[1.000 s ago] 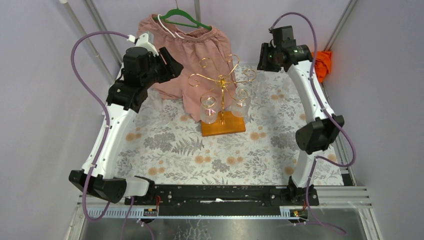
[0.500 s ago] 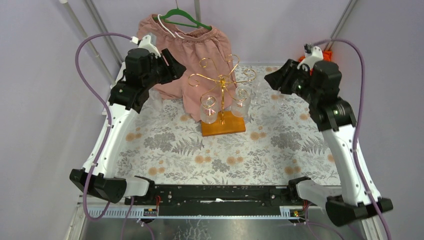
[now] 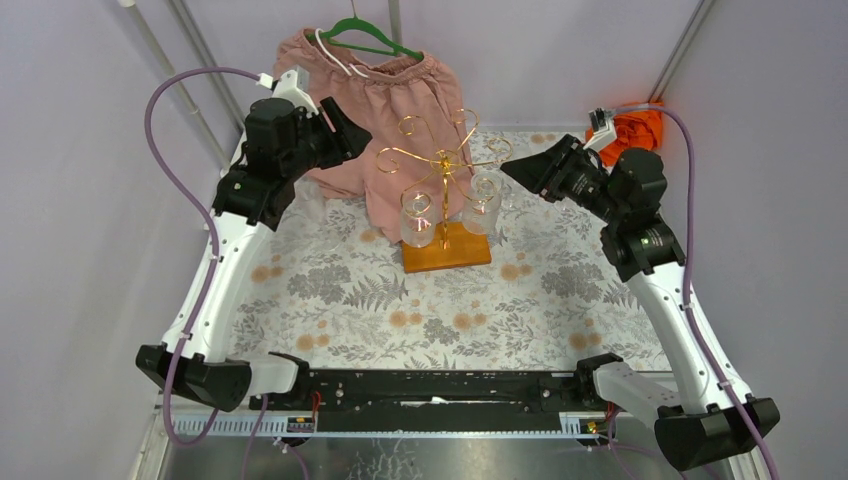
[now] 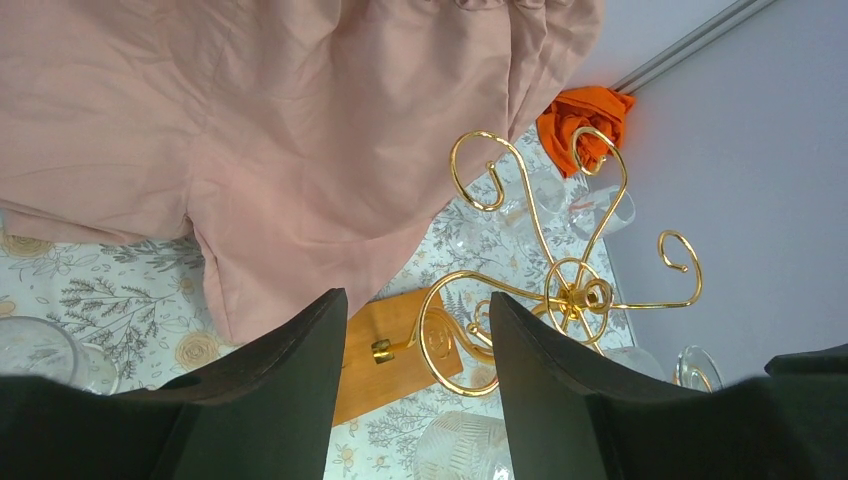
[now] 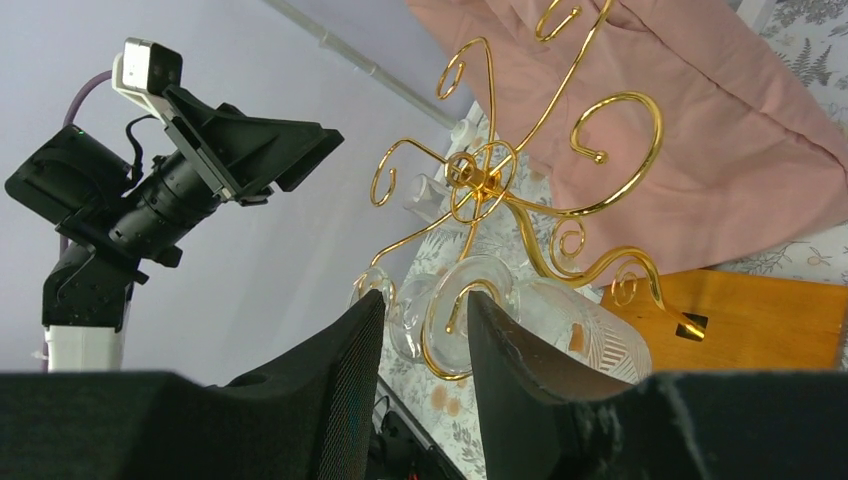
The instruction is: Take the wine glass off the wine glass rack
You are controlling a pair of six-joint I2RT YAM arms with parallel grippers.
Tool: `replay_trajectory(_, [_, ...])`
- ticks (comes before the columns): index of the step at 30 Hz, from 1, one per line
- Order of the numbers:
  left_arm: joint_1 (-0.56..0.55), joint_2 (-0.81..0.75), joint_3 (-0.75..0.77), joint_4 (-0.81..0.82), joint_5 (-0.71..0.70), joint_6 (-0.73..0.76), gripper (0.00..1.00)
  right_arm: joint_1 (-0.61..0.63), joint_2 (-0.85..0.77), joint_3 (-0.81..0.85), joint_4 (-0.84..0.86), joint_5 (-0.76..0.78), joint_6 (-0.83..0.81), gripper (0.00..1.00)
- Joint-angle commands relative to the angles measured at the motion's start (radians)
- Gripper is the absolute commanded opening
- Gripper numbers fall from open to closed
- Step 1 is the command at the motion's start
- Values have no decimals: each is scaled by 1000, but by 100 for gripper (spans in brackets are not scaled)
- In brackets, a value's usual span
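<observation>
Clear wine glass (image 3: 482, 205) hanging on thin gold wire rack (image 3: 441, 165), table's middle: judged fragile, slippery; grasp bowl gently. Left gripper (image 4: 415, 298), right gripper (image 5: 425, 297): fingers spread, empty.

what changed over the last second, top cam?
The right arm re-posed, elbow swinging outward; the right gripper came nearer and left, up beside the gold wire wine glass rack with its orange-brown wooden base, open, gripping nothing. The left gripper, the two clear wine glasses hanging there and the pink shorts stayed put.
</observation>
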Motion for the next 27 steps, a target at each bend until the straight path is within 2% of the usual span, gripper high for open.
replay_trajectory(1, [-4, -18, -9, 55, 6, 0, 62, -1, 0, -16, 87, -19, 23, 44])
replay_trajectory(27, [-4, -24, -29, 56, -7, -1, 63, -2, 24, -113, 157, -42, 66, 42])
